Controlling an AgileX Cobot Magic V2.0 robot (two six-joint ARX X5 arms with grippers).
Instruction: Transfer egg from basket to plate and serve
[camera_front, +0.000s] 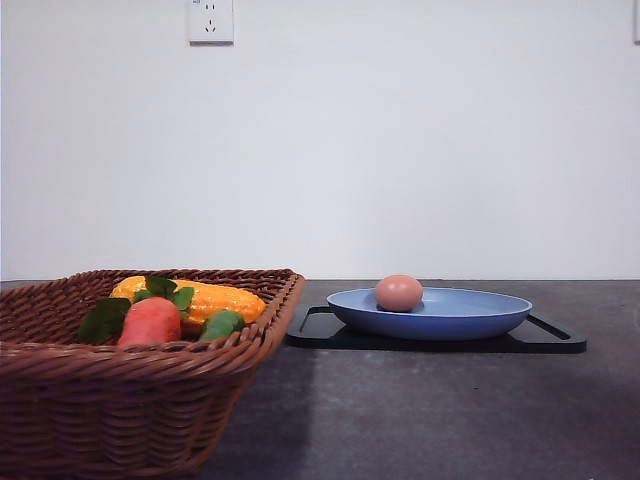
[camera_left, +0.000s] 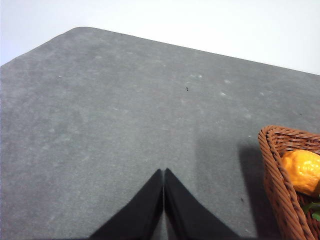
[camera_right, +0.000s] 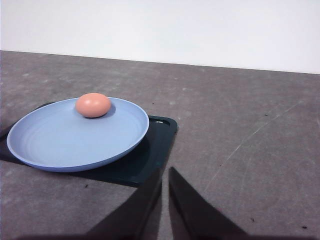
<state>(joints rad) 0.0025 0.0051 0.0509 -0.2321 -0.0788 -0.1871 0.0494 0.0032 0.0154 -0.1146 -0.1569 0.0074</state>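
The brownish-pink egg (camera_front: 399, 292) lies on the blue plate (camera_front: 470, 312), left of the plate's middle; the right wrist view has the egg (camera_right: 93, 105) on the plate (camera_right: 60, 142) too. The plate rests on a flat black tray (camera_front: 550, 338). At the front left stands the brown wicker basket (camera_front: 120, 400), whose corner (camera_left: 282, 185) reaches into the left wrist view. My left gripper (camera_left: 164, 172) hangs over bare table beside the basket, fingers together, holding nothing. My right gripper (camera_right: 165, 172) is well short of the tray, above the table, its fingers nearly touching, with nothing between them.
Inside the basket lie a red-orange carrot toy (camera_front: 150, 320), a yellow-orange vegetable toy (camera_front: 215, 298) and green leaves (camera_front: 105, 318). The tray's corner (camera_right: 157, 145) lies well ahead of and below my right fingers. Dark grey table (camera_front: 420, 410) stretches to a white wall with a socket (camera_front: 210, 20).
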